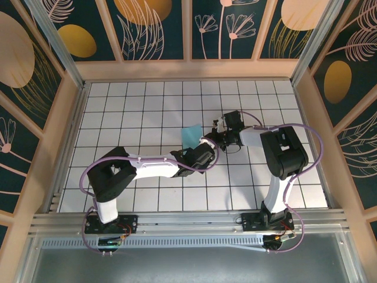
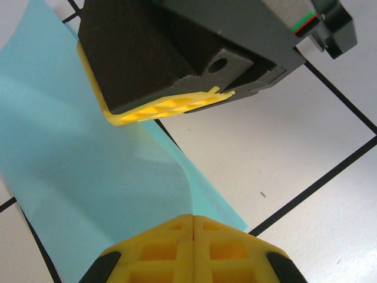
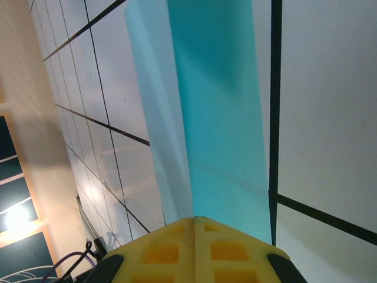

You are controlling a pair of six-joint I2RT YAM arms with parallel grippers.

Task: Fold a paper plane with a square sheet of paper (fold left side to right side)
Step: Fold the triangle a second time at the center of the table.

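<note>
fold left-to-right | left gripper (image 2: pixel 193 220) pinched shut on square sheet of paper (image 2: pixel 88 177), curled edge at its tips | right gripper (image 3: pixel 194 222) clamped same sheet | step needed level carry, edges matched before creasing

Top external: high above the near edge, facing down on the white grid-tiled table (image 1: pixel 147 100). Wrist views: close, low, oblique. Shared by all: thin light-blue sheet of paper (image 1: pixel 190 136).

blue paper (image 1: pixel 189 135) partly hidden beneath left claw (image 2: pixel 193 223), cropped in wrist views
</note>
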